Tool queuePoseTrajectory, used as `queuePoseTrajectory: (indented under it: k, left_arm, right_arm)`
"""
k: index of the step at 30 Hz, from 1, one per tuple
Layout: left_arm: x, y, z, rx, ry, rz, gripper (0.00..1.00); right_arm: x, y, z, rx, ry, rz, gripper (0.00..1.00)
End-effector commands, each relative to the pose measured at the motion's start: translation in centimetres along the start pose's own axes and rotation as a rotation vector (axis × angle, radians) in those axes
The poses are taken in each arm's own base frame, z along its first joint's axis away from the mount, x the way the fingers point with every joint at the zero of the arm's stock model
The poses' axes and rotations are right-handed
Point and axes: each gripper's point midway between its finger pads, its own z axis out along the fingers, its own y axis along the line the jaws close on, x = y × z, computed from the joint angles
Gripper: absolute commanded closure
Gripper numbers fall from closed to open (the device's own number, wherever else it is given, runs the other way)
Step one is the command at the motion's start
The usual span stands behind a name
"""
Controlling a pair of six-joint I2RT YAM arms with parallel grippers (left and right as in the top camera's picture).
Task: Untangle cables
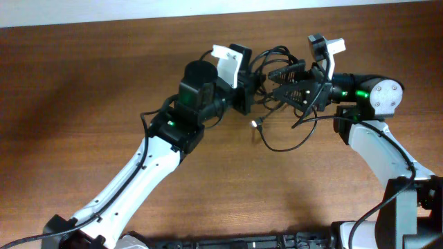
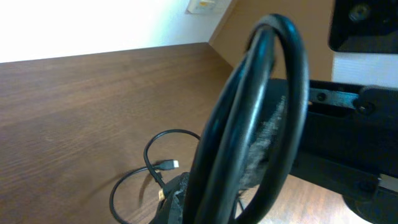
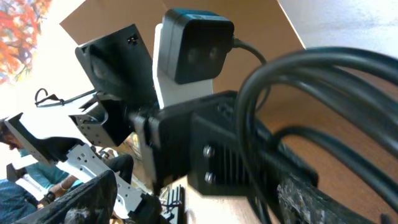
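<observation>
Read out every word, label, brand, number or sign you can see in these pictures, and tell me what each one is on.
No text can be read in any view.
The black camera shows no marking.
The wall plate is too small to tell whether it bears print.
The red and orange picture is blurred, nothing legible.
The cables show no print.

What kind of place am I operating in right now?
Probably a robotics lab or workshop: a wooden table with cables, a white wall, and people among metal equipment behind.
</observation>
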Motion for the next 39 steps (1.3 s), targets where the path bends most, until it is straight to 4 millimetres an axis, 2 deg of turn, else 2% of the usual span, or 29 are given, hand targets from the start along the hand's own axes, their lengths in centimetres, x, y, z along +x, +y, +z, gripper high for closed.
queuePoseTrajectory:
  k: [1,10,18,19,20,22,23,25,28,30,31,32,36,39]
  left_arm:
    - [-0.2,-1.0,0.0,0.027,-0.003,-0.002,1.0]
    - [0.5,-0.5,0.7,0.0,0.008,-0.007,1.0]
    - [1.3,-1.9,1.3,0.03,0.029,0.002,1.0]
    - [1.3,-1.9,1.3,0.029,0.029,0.002,1.0]
    - [1.3,-1.8,1.3,0.022,0.027,0.002,1.0]
    - [1.2,-1.4,1.3,0.001,0.021,0.002,1.0]
    - [1.2,-1.1,1.3,-0.013,0.017,0.001,1.0]
    - [1.3,-0.4,1.3,-0.054,0.017,0.003,1.0]
    - [2.1,1.3,1.1,-0.145,0.045,0.06,1.0]
    - [3.0,3.8,0.5,-0.284,0.077,0.083,1.0]
    - [3.6,5.7,-0.2,-0.391,0.107,0.122,1.0]
    - [3.9,6.7,-0.7,-0.445,0.126,0.154,1.0]
    - [4.5,10.7,-3.4,-0.686,0.269,0.479,1.0]
    - [3.5,13.0,-5.8,-0.875,0.321,0.615,1.0]
  right_arm:
    - [-1.3,0.7,0.3,0.005,-0.041,-0.061,0.2]
    - [-1.3,2.2,1.2,-0.033,-0.04,-0.116,0.23]
    - [-1.8,2.1,1.1,-0.026,-0.069,-0.115,0.24]
    - [-1.9,2.0,1.1,-0.025,-0.072,-0.113,0.32]
    - [-1.9,2.1,1.1,-0.025,-0.072,-0.112,0.48]
    - [-1.9,2.1,1.1,-0.025,-0.074,-0.093,0.92]
    - [-2.0,2.1,1.1,-0.026,-0.076,-0.085,0.96]
    - [-2.1,2.7,1.1,-0.035,-0.081,-0.11,0.96]
    - [-2.9,3.4,0.8,-0.041,-0.121,-0.112,0.96]
    - [-3.6,3.4,0.1,-0.026,-0.153,-0.081,0.96]
    - [-4.2,3.1,-0.5,-0.011,-0.182,-0.053,0.96]
    - [-4.6,2.9,-1.0,-0.002,-0.202,-0.03,0.96]
    - [-6.9,1.6,-4.6,0.066,-0.333,0.084,0.96]
    - [-8.0,0.8,-7.6,0.116,-0.412,0.145,0.96]
